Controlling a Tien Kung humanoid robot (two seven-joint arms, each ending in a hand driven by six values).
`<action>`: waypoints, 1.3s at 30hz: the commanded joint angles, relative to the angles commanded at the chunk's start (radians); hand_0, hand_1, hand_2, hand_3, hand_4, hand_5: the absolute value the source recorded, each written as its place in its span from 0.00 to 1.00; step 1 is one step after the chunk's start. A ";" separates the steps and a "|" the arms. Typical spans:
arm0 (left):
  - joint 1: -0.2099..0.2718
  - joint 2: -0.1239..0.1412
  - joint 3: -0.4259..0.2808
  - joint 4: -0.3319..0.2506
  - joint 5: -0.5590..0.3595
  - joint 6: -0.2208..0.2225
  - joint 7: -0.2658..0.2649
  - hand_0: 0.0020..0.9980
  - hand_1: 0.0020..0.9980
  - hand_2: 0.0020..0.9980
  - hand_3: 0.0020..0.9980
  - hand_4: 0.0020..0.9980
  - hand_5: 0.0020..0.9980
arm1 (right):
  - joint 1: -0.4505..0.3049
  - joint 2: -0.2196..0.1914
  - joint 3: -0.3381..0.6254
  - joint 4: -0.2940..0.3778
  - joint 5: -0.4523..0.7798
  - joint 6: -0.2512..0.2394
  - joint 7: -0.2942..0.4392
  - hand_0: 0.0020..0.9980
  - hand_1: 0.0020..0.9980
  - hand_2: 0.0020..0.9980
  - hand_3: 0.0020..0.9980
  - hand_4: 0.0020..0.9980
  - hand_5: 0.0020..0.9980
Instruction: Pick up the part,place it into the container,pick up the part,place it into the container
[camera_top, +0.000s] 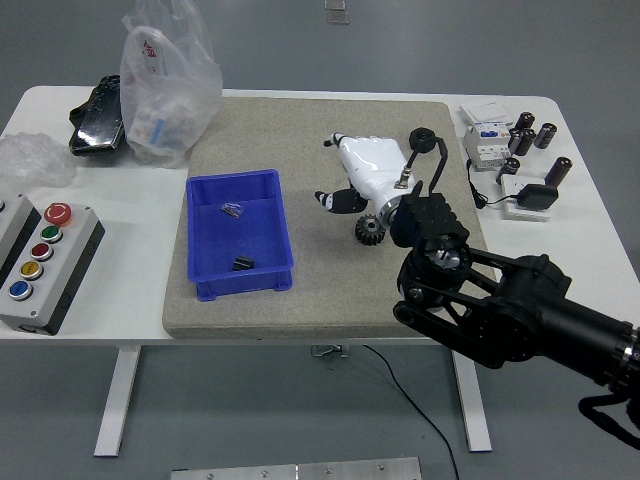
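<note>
A blue bin (203, 243) stands on the left of the grey mat (310, 130). It holds a small metal part (232, 209) near its back and a small black part (241, 263) near its front. My right hand (362, 172), white with black fingertips, hovers over the mat's right middle with fingers relaxed and nothing in them. It covers the spot where a black nut lay. A second black nut (424, 138) shows just behind the hand. A black gear (370, 230) lies on the mat right in front of the hand. The left arm is out of view.
A plastic bag (165, 85) and a black pouch (97, 115) sit at the back left. A button box (40, 262) is at the left edge. Electrical parts, black cylinders (530, 135) and a small black module (538, 195) lie right of the mat.
</note>
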 joint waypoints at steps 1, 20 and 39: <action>-0.001 0.000 0.000 0.000 0.000 0.000 0.000 0.76 0.65 0.59 0.66 0.69 0.36 | -0.005 -0.003 0.006 -0.019 -0.004 0.013 0.000 0.26 0.57 0.72 0.86 0.85 0.39; -0.004 -0.001 -0.004 0.000 0.012 -0.003 0.000 0.75 0.65 0.59 0.65 0.69 0.36 | -0.053 0.017 -0.072 -0.139 0.121 -0.020 0.000 0.38 0.76 0.82 0.86 0.97 0.57; -0.004 -0.003 -0.002 0.000 0.012 -0.001 -0.006 0.75 0.65 0.59 0.65 0.68 0.36 | -0.050 0.047 -0.151 -0.225 0.170 -0.087 0.000 0.25 0.36 0.42 0.53 0.16 0.02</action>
